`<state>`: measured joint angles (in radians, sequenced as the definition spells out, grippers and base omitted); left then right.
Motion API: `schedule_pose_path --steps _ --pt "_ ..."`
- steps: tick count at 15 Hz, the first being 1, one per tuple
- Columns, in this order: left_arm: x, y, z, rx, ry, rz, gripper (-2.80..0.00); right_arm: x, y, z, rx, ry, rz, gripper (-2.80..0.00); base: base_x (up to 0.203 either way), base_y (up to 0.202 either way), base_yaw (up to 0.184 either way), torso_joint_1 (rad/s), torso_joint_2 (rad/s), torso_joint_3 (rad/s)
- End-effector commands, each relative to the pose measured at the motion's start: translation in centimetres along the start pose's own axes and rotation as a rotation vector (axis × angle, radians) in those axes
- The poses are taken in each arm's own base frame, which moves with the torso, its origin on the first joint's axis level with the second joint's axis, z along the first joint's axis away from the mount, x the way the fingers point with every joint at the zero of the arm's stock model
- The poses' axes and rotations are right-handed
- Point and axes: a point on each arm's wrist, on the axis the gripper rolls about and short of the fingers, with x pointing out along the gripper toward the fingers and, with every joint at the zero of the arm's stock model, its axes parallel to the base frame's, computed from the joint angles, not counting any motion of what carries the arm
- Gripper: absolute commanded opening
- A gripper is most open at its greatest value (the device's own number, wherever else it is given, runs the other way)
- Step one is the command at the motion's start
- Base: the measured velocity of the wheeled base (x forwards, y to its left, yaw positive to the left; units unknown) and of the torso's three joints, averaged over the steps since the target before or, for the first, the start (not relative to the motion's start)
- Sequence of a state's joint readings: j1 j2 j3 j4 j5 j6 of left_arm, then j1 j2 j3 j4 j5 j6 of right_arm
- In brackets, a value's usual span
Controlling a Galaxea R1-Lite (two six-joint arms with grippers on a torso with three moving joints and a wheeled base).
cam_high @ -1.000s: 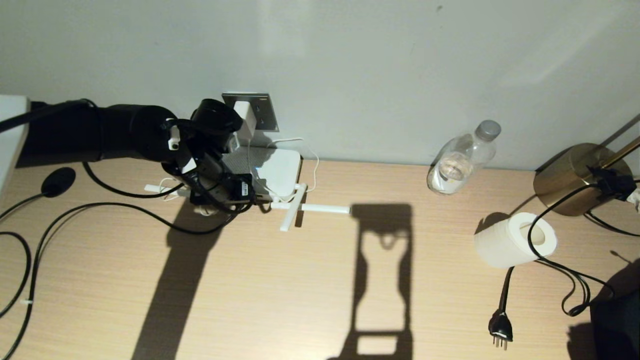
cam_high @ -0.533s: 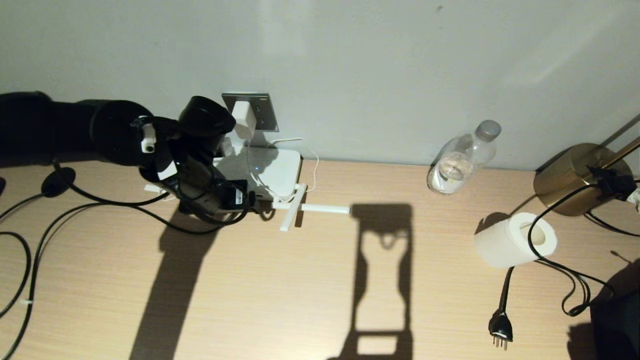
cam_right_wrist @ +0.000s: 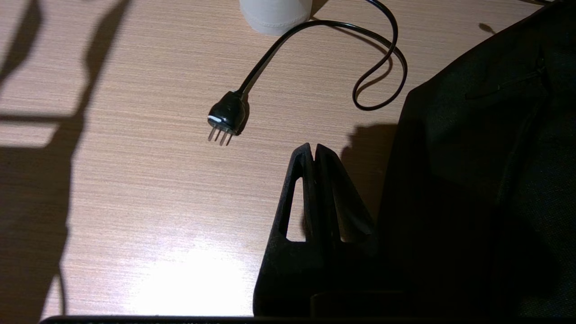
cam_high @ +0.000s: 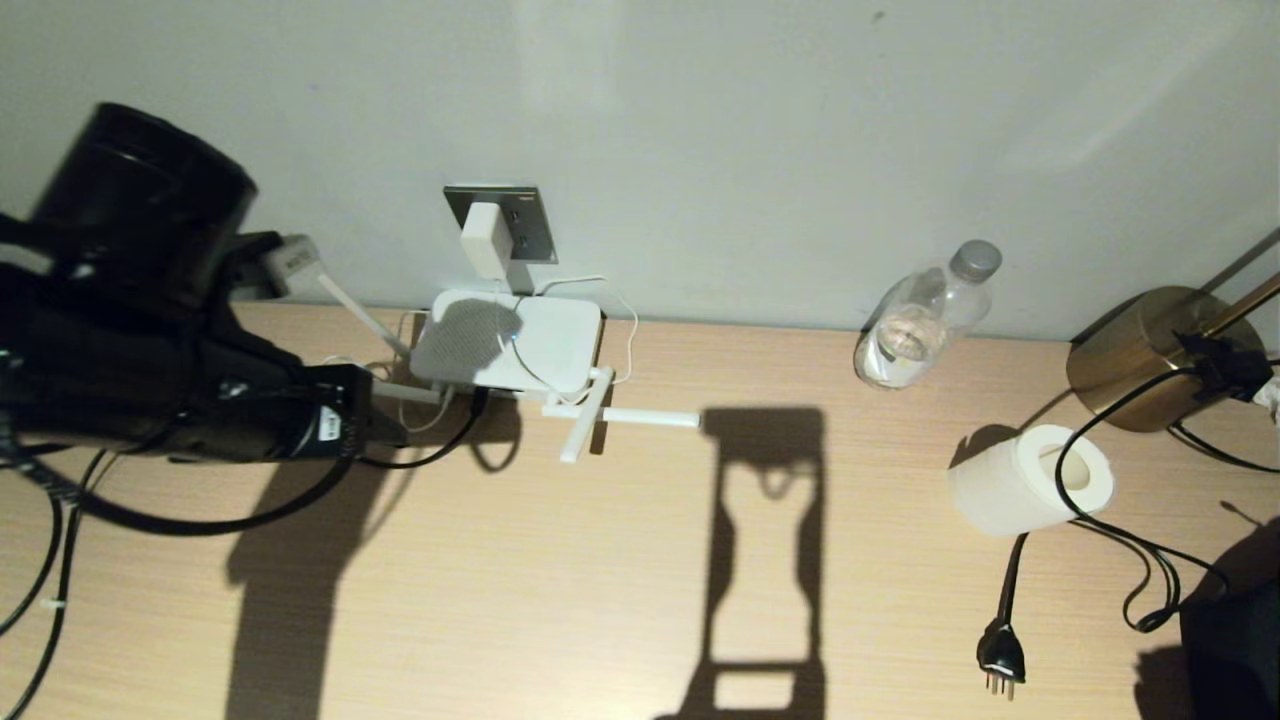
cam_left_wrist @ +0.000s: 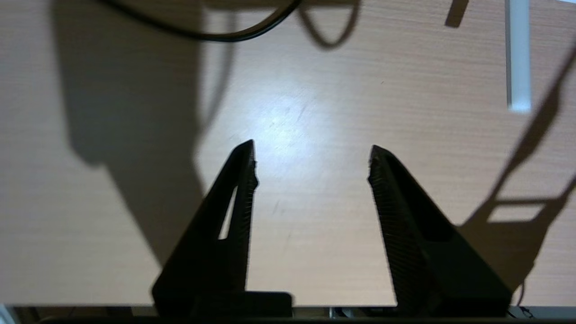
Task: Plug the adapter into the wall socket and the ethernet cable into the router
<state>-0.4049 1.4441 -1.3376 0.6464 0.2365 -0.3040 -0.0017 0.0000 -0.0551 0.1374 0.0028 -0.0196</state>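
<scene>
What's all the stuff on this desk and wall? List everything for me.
wall socket: one, grey metal, on wall
adapter: one, white, plugged into the socket
router: one, white, by the wall under the socket
ethernet cable: one, black, runs to the router
bottle: one, clear, against wall
paper roll: one, white, standing right
three-pin plug: one, black, near front edge
lamp base: one, brass, far right
left gripper: black, open, empty
right gripper: black, shut

One router (cam_high: 520, 345), one adapter (cam_high: 485, 240), one wall socket (cam_high: 525, 222). One bottle (cam_high: 925, 318), one paper roll (cam_high: 1030, 480) (at four o'clock), one three-pin plug (cam_high: 1001, 660), one lamp base (cam_high: 1140, 360).
</scene>
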Motion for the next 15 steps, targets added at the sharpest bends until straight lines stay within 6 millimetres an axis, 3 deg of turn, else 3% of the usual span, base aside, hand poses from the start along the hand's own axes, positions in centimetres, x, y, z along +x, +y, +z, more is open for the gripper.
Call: schedule_pose_path --steps 1,4,6,9,12,15 --pt "-7.8 3.0 -2.5 -0.051 -0.146 0.009 -2.80 0.0 0.0 0.0 0.000 0.000 0.000 -2.80 0.000 0.000 0.000 0.000 0.00 0.000" --pt "-13.2 6.3 -7.4 -0.174 -0.192 0.135 -2.80 0.0 0.0 0.0 0.000 0.000 0.000 -2.80 0.000 0.000 0.000 0.000 0.00 0.000" --pt "-15.1 8.1 -11.9 -0.255 -0.157 0.234 -2.80 0.0 0.0 0.0 0.000 0.000 0.000 -2.80 0.000 0.000 0.000 0.000 0.00 0.000" --pt "-14.5 9.6 -18.8 -0.314 -0.064 0.476 -2.80 0.0 0.0 0.0 0.000 0.002 0.001 -2.80 0.000 0.000 0.000 0.000 0.00 0.000" --pt "-14.4 9.7 -21.0 -0.362 -0.076 0.709 -2.80 0.0 0.0 0.0 0.000 0.000 0.000 -2.80 0.000 0.000 0.000 0.000 0.00 0.000" --pt "-13.9 9.8 -20.9 -0.280 -0.113 0.727 -2.80 0.0 0.0 0.0 0.000 0.001 0.000 -2.80 0.000 0.000 0.000 0.000 0.00 0.000"
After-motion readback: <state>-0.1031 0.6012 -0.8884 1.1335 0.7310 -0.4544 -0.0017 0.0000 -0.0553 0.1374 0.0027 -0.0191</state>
